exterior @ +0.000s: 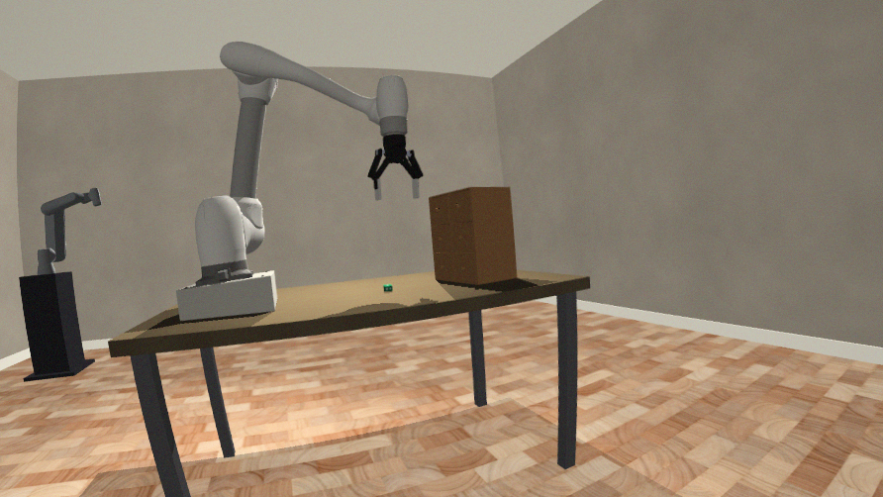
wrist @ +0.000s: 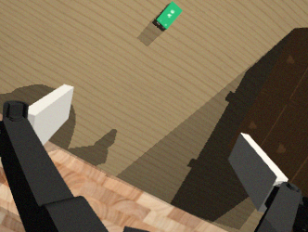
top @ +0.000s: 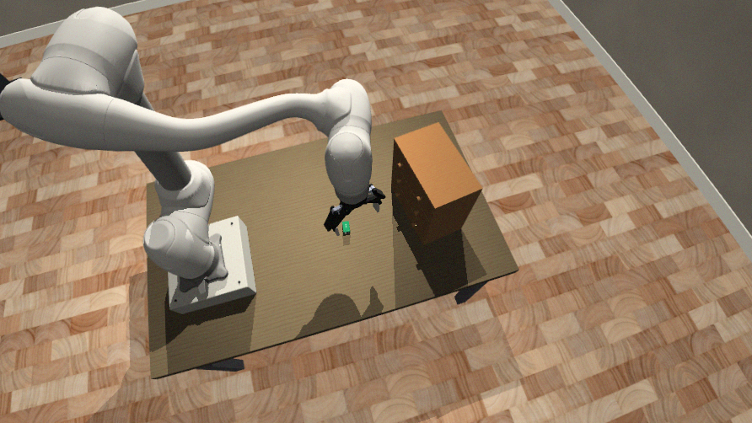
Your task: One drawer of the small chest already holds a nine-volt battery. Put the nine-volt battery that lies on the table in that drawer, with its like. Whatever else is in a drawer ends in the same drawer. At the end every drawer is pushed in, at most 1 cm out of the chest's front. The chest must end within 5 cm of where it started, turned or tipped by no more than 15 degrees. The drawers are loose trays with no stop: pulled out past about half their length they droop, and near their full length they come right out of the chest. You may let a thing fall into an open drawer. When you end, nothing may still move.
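Note:
A small green nine-volt battery [top: 346, 227] lies on the table, left of the chest; it also shows in the exterior view [exterior: 387, 287] and the wrist view [wrist: 168, 15]. The brown chest [top: 433, 181] stands at the table's right side, all drawers pushed in, small knobs on its front [exterior: 453, 235]. Its dark front edge shows in the wrist view [wrist: 280, 85]. My gripper [exterior: 395, 192] is open and empty, high above the table, above the battery and left of the chest's top. What the drawers hold is hidden.
The arm's white base block [top: 221, 265] stands at the table's left end. A second small arm on a black pedestal [exterior: 52, 290] stands on the floor far left. The table's near edge [wrist: 123, 178] shows under the fingers in the wrist view.

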